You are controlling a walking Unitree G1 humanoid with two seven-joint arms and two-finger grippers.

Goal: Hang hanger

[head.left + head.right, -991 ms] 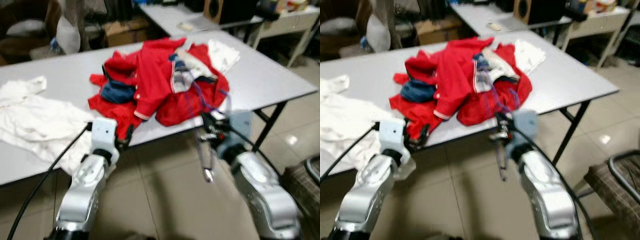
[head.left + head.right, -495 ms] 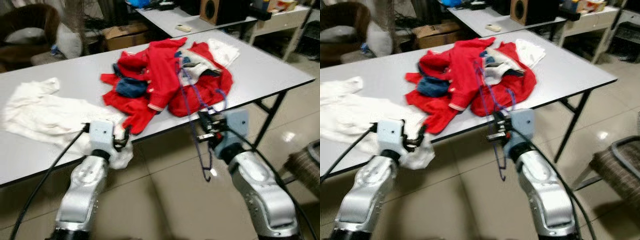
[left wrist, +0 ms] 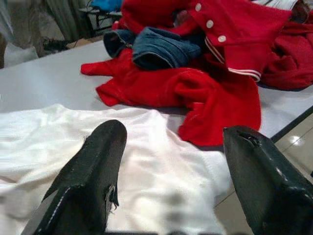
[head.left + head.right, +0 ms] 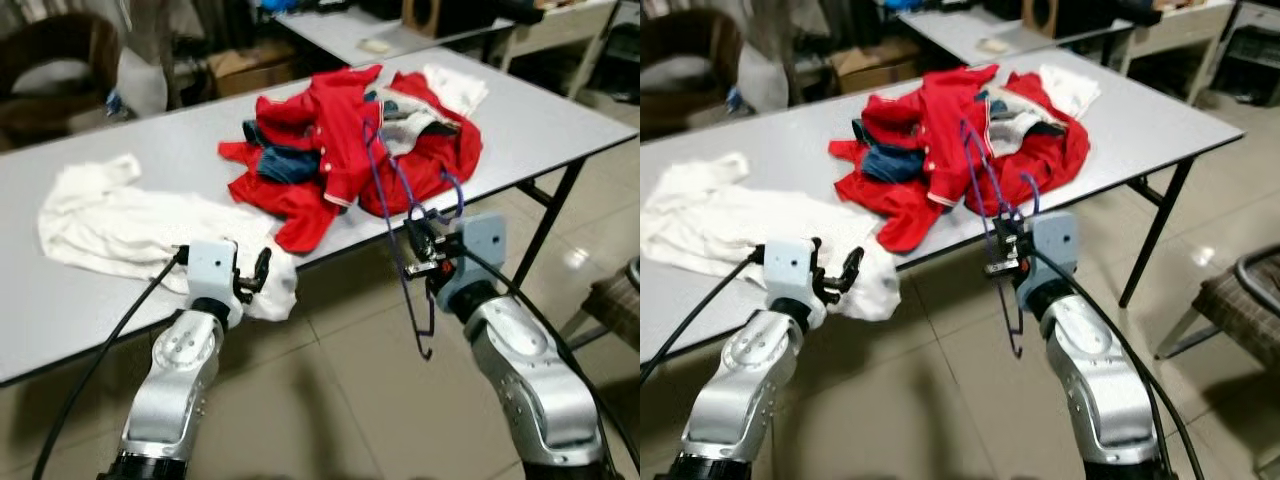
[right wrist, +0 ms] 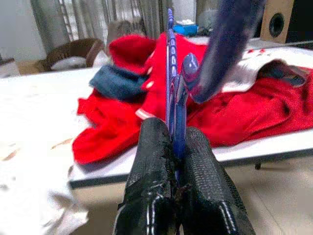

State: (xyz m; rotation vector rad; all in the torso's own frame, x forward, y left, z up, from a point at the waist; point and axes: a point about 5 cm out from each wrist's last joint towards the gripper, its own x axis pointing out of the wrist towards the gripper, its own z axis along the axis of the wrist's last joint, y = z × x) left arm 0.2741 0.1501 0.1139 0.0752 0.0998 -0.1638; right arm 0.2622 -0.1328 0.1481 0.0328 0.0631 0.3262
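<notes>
A thin blue-purple hanger [image 5: 170,73] is clamped upright between the fingers of my right gripper [image 4: 425,250], just in front of the table's front edge [image 4: 350,245]. Its frame rises over the red clothes pile [image 4: 340,150] and its lower end hangs toward the floor. My left gripper [image 3: 173,132] is open. It is level with the table edge, right at the corner of a white garment [image 4: 130,225] that droops over that edge, and nothing is between its fingers.
The grey table [image 4: 560,120] carries the red pile with a blue denim piece [image 3: 166,46] in it. Behind stand a second table [image 4: 330,25], a cardboard box [image 4: 240,65] and a dark chair [image 4: 50,70]. A table leg [image 4: 550,225] and another chair [image 4: 615,300] are at the right.
The whole view has shifted slightly, so the camera moved. The hanger stays in my right gripper. My left gripper now sits at the white garment's hanging corner.
</notes>
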